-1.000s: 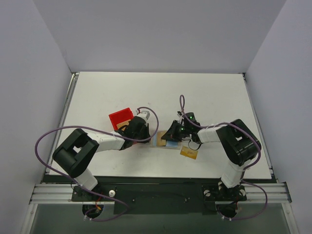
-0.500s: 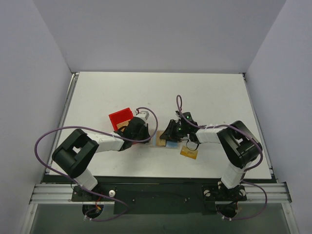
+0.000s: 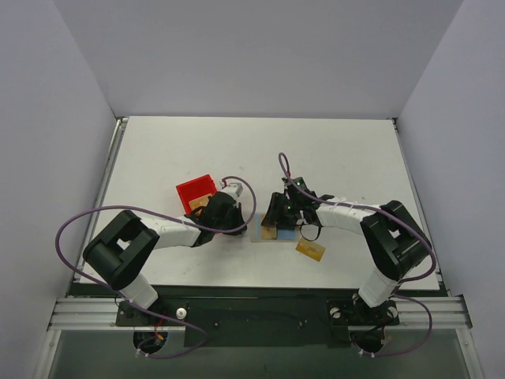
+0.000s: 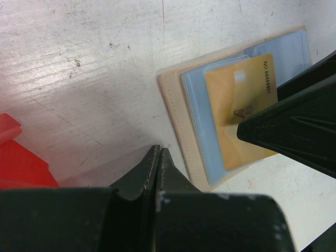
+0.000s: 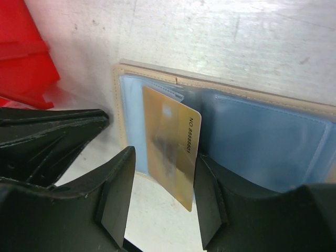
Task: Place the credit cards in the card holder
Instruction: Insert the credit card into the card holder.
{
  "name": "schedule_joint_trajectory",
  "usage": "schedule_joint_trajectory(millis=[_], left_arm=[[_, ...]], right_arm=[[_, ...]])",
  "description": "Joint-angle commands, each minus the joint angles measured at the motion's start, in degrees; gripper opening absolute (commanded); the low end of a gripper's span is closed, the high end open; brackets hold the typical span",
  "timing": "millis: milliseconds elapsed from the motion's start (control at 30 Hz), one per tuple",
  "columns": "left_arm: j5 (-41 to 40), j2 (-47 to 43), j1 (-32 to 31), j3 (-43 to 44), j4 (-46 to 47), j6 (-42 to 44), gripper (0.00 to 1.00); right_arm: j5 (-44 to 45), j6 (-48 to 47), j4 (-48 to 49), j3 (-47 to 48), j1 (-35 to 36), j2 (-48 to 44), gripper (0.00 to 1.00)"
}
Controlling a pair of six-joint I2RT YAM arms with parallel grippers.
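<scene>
The card holder (image 3: 288, 234) lies open on the table, beige with a light blue lining (image 5: 262, 142). One orange-yellow credit card (image 5: 168, 142) stands tilted with its far end tucked in a left-hand sleeve. My right gripper (image 5: 164, 191) is open around the card's near end, with a gap on the left side and the right finger (image 5: 210, 199) close to the card's edge. My left gripper (image 4: 158, 153) is shut and empty, its tips on the table just beside the holder's beige edge (image 4: 176, 115). A second credit card (image 3: 311, 249) lies flat on the table to the right.
A red plastic bin (image 3: 196, 192) sits just left of and behind the left gripper (image 3: 243, 224), and shows in the left wrist view (image 4: 21, 163) and the right wrist view (image 5: 26, 58). Both arms meet over the table's front middle.
The right gripper's jaws have opened off the credit card, which stays tucked in the card holder. The right arm has shifted a little to the left. The left gripper has stayed shut in place.
</scene>
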Motion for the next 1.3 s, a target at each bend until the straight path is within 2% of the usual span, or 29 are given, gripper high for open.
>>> schedule_joint_trajectory(millis=[0,333,633,933,1100,1267], left_arm=[[0.70,-0.77,-0.36,-1.19,-1.79,-0.14,0.01],[0.61,-0.77,-0.36,-1.28,-1.61,-0.31,0.01],[0.79,0.11,-0.54,-0.49,-1.52,-0.31,0.01],[1.05,0.90,-0.80,0.47,-1.61,-0.14,0.01],[1.14,1.34,-0.98,1.44,-1.79,-0.05,0.01],[1.23,1.78,-1.06,1.79,-1.79,-0.05,0.01]], right_arm=[[5.28,-3.93,-9.54,3.06,0.63,-3.50,0.42],[9.85,-8.42,-19.65,8.24,1.77,-4.99,0.42],[12.31,-9.39,-21.77,9.30,1.95,-3.59,0.40],[16.79,-9.04,-20.19,7.81,1.95,-3.85,0.22],[17.59,-9.39,-20.63,8.51,1.95,-1.57,0.05],[17.32,-9.74,-20.71,9.22,1.95,0.54,0.00]])
